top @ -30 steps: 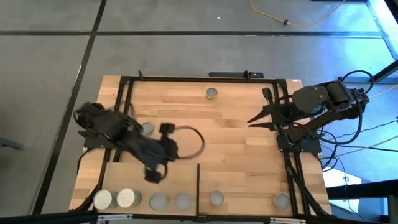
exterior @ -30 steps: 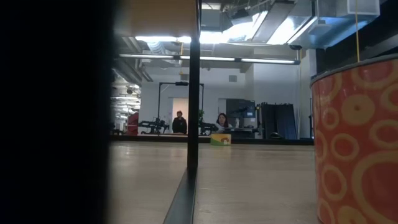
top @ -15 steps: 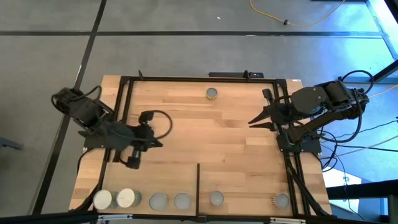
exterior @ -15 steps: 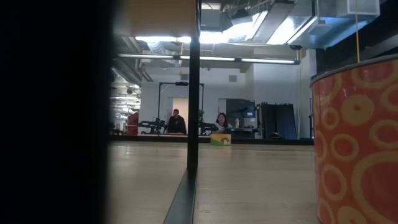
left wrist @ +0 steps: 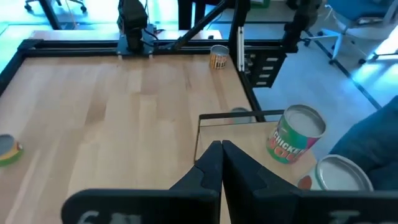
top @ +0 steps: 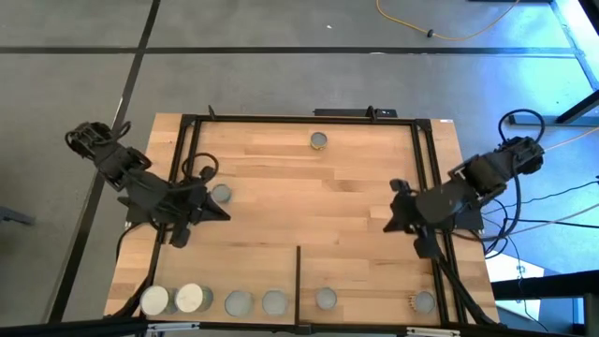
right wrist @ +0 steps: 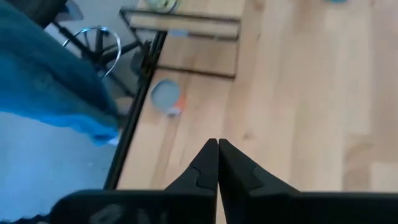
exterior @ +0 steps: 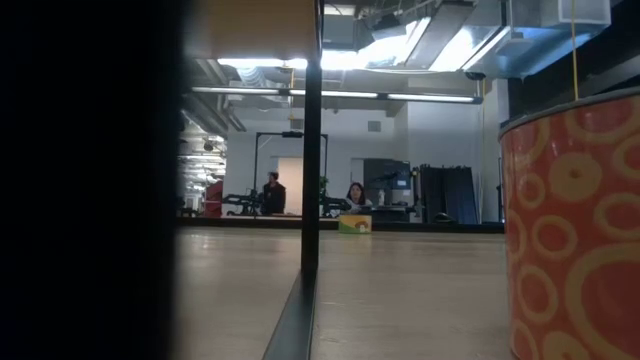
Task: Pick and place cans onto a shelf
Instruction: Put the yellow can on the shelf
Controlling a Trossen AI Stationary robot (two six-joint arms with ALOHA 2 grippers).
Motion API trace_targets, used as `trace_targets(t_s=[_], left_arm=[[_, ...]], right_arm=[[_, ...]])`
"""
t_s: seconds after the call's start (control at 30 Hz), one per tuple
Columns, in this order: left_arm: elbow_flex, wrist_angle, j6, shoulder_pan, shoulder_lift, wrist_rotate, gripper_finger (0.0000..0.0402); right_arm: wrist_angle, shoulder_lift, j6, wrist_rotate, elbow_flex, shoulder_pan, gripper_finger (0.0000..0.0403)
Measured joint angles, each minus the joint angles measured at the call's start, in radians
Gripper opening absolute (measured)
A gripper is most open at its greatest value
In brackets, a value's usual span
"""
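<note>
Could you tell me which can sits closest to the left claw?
The lone can right beside the left claw; the others sit along the near edge or far back.

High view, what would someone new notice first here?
The two dark arms drawn back to opposite table sides, left gripper and right gripper both shut and empty. Then the row of cans along the near edge, plus one lone can at the far edge.

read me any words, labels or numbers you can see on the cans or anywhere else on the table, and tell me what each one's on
"CHICKE": on the green label of the can standing on the shelf, left wrist view; the word runs on round the side, out of sight.
Can at the far rail: print too small to read.
Orange ringed can, low view: pattern only, no words.
</note>
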Motion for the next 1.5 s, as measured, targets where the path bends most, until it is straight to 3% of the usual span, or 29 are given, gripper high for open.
trace_targets(t_s=[0.3, 0.6, 0.9, 1.07, 1.2, 1.33, 1.5], left_arm=[[-0.001, -0.002, 0.001, 0.000, -0.033, -0.051, 0.0000], [-0.002, -0.005, 0.001, 0.000, -0.044, -0.065, 0.0000], [-0.002, -0.023, 0.002, 0.000, -0.044, -0.065, 0.0000], [-0.002, -0.023, 0.002, 0.000, -0.044, -0.066, 0.0000], [-0.002, -0.023, 0.002, 0.001, -0.044, -0.074, 0.0000], [-0.002, -0.022, 0.002, 0.001, -0.044, -0.081, 0.0000], [-0.002, -0.022, 0.001, 0.001, -0.044, -0.089, 0.0000]], right_arm=[[0.026, 0.000, 0.333, -0.117, -0.149, 0.083, 0.0017], [0.024, 0.000, 0.603, -0.128, -0.238, 0.083, 0.0020], [0.034, 0.000, 0.629, -0.264, -0.316, 0.106, 0.0021], [0.047, 0.000, 0.575, -0.391, -0.361, 0.153, 0.0013], [0.056, 0.000, 0.542, -0.378, -0.367, 0.192, 0.0007], [0.055, 0.000, 0.573, -0.304, -0.367, 0.198, 0.0018], [0.044, 0.000, 0.604, -0.296, -0.367, 0.206, 0.0041]])
